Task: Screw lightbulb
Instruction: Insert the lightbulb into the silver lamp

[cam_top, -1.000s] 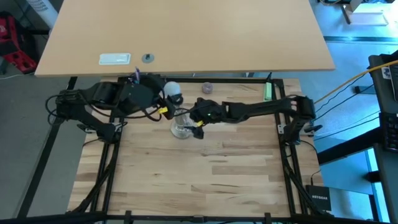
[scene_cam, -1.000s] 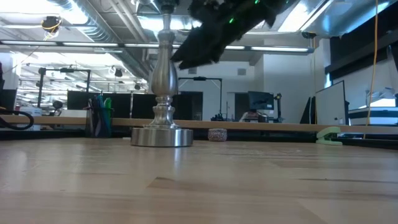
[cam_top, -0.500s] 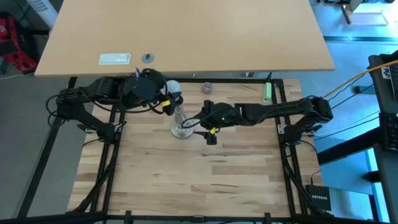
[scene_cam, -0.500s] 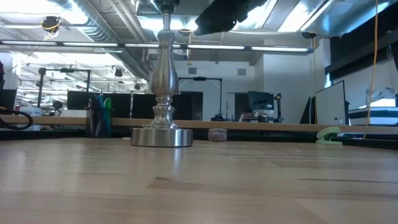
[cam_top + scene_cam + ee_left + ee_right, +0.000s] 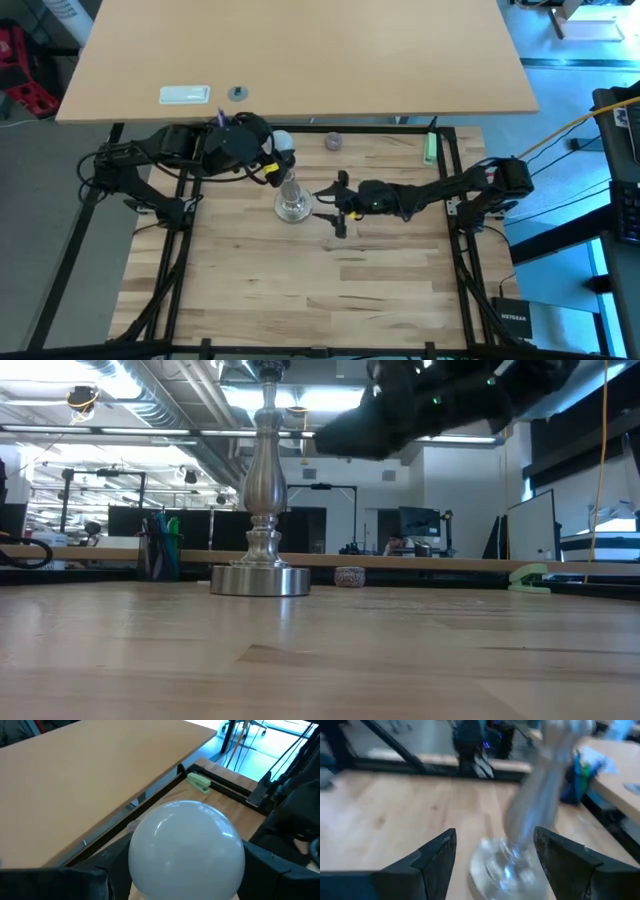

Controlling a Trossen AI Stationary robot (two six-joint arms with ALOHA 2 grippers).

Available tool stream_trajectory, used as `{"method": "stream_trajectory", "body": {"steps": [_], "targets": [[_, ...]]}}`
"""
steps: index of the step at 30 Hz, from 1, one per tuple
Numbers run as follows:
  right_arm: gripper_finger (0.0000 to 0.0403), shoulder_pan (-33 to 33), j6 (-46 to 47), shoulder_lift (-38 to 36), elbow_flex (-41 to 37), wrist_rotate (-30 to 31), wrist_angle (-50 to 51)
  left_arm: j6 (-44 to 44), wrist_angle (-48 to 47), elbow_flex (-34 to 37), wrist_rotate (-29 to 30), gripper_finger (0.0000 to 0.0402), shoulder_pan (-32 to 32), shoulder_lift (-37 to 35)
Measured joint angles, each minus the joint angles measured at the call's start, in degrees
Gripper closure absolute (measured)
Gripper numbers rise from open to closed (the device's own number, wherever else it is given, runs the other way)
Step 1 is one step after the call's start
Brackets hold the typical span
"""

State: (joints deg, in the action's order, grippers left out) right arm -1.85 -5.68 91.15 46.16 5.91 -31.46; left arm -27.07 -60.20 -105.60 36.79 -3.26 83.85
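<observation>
Left pincer (image 5: 272,160) grips lightbulb (image 5: 282,145) just above-left of stand (image 5: 291,197) in high view; right pincer (image 5: 334,205) part open, just right of stand base.

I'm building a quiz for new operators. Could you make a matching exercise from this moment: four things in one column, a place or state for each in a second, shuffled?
Things:
1. bulb
2. stand
3. right pincer
4. stapler

Places or states:
A. green, at the table's far right edge
B. open, empty, just right of the stand
C. upright on the table, between the arms
D. held in the left pincer, above the table

Pairs: 1-D, 2-C, 3-B, 4-A
</observation>
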Motion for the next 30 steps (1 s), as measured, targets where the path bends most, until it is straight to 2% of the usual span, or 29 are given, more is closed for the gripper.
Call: {"method": "stream_trajectory", "body": {"steps": [9,15,20,24,30], "targets": [[0.0137,2.3,6.4,1.6,0.0,0.3,-1.0,0.1,-0.5,0.0,-4.2,0.0152,1.2,0.0],[0.011,5.7,10.4,10.2,0.5,-6.4,-12.5,0.6,-0.9,0.0,-4.5,0.0152,1.3,0.1],[0.0087,6.9,8.6,17.9,1.4,-10.3,-18.8,0.5,-1.3,0.0,-4.6,0.0152,1.3,0.1],[0.009,7.3,8.9,21.6,3.1,-5.3,-19.3,0.7,-1.2,0.1,-4.7,0.0152,1.3,0.1],[0.0097,5.6,8.1,28.1,8.6,-2.8,-21.2,0.8,-1.1,0.1,-4.6,0.0152,1.1,0.1]]}}
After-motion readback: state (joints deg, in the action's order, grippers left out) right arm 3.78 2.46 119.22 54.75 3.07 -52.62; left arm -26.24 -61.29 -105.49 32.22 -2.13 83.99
